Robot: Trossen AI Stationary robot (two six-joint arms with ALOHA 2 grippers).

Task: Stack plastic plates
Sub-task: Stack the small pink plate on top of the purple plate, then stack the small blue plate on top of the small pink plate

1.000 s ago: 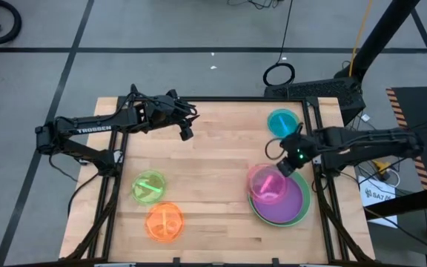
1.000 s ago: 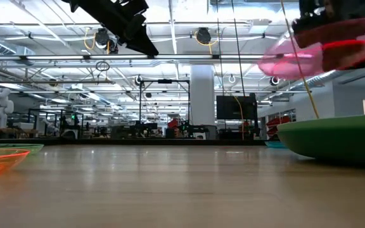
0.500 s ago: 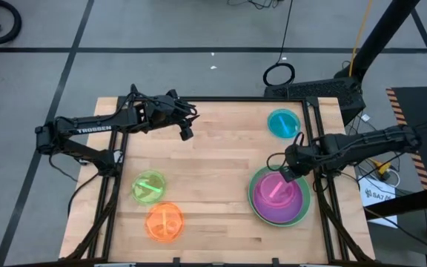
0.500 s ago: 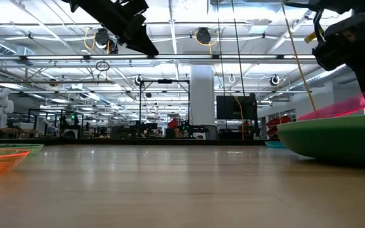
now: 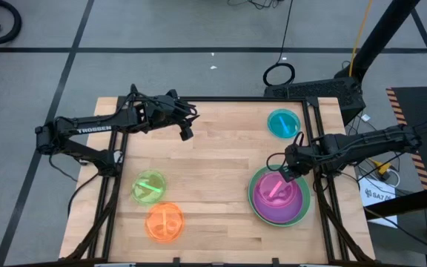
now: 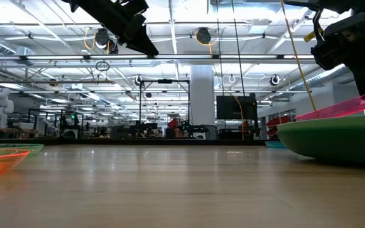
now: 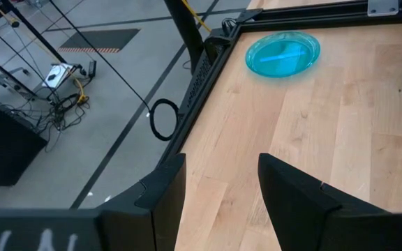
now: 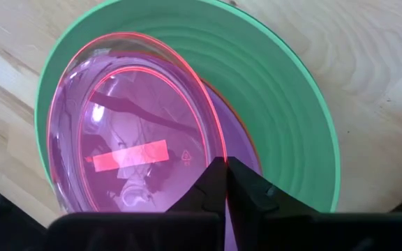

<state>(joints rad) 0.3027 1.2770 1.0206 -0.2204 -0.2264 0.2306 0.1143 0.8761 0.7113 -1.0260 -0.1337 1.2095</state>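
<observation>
Sitting inside the purple plate (image 5: 291, 208), which nests in the green plate (image 5: 303, 215) near the table's (image 5: 213, 178) right edge, the translucent pink plate (image 5: 275, 189) has its rim pinched by the right gripper's (image 5: 286, 171) closed fingers. 3 more translucent plates lie singly: blue (image 5: 282, 123), lime (image 5: 148, 186), orange (image 5: 164, 222). The left gripper (image 5: 186, 133) hovers open at the far left.

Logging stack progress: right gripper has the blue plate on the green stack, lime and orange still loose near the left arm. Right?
Wrong plate. The right gripper is shut on the pink plate, set on the green stack, as the right wrist view shows. The blue plate sits apart; lime plate and orange plate are loose.
</observation>
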